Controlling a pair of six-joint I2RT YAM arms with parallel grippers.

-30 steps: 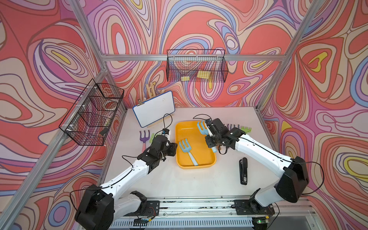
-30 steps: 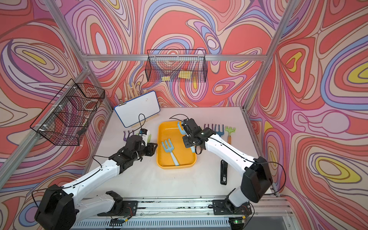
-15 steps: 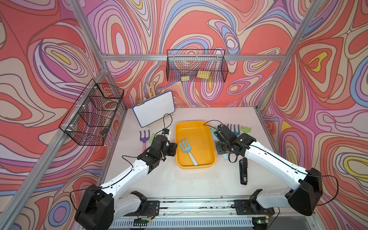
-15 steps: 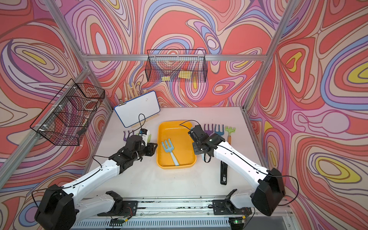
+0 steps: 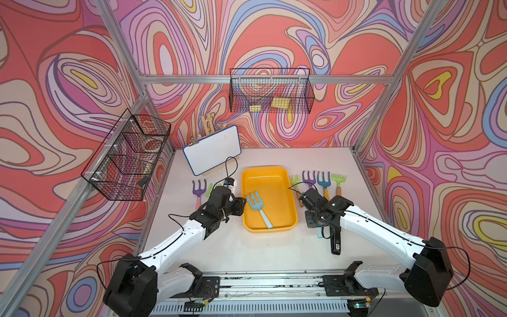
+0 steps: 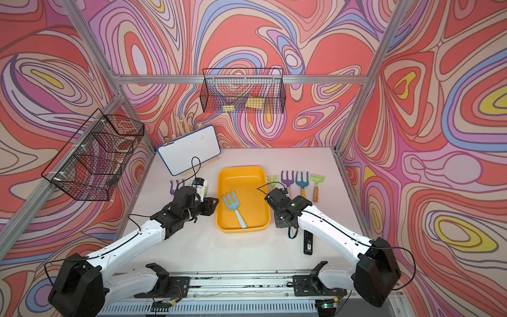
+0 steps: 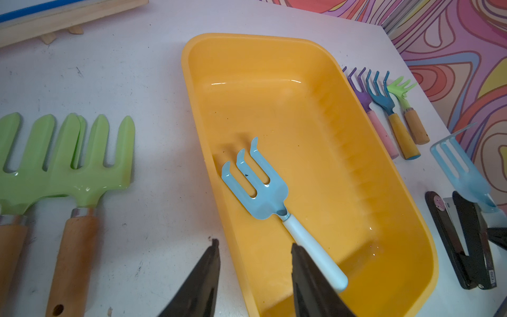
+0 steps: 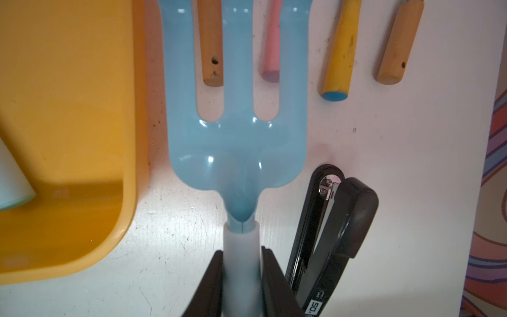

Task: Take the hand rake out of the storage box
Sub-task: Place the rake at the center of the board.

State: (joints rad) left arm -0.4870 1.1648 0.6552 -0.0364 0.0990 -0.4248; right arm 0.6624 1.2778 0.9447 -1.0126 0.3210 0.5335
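The yellow storage box (image 5: 274,186) (image 6: 242,181) sits mid-table. One light-blue hand rake (image 5: 253,202) (image 7: 258,189) lies inside it, white handle toward the front. My left gripper (image 7: 255,244) (image 5: 241,204) is open, its jaws raised at the box's left rim near that rake's tines and holding nothing. My right gripper (image 8: 241,251) (image 5: 314,219) is shut on the white handle of a second light-blue hand rake (image 8: 236,137) (image 7: 461,170). This rake is outside the box, just right of its front corner (image 8: 68,82) and low over the table. In both top views the gripper mostly hides it.
A black stapler (image 5: 336,241) (image 8: 337,225) lies right beside the held rake. Several rakes (image 5: 323,178) lie in a row right of the box. Purple (image 5: 199,188) and green rakes (image 7: 68,170) lie left of it. A whiteboard (image 5: 212,149) leans at the back; wire baskets (image 5: 270,94) (image 5: 129,156) hang on the walls.
My right gripper has carried its light-blue rake from over the box's far right side out past the right rim, toward the front beside the stapler. The left arm has stayed put.
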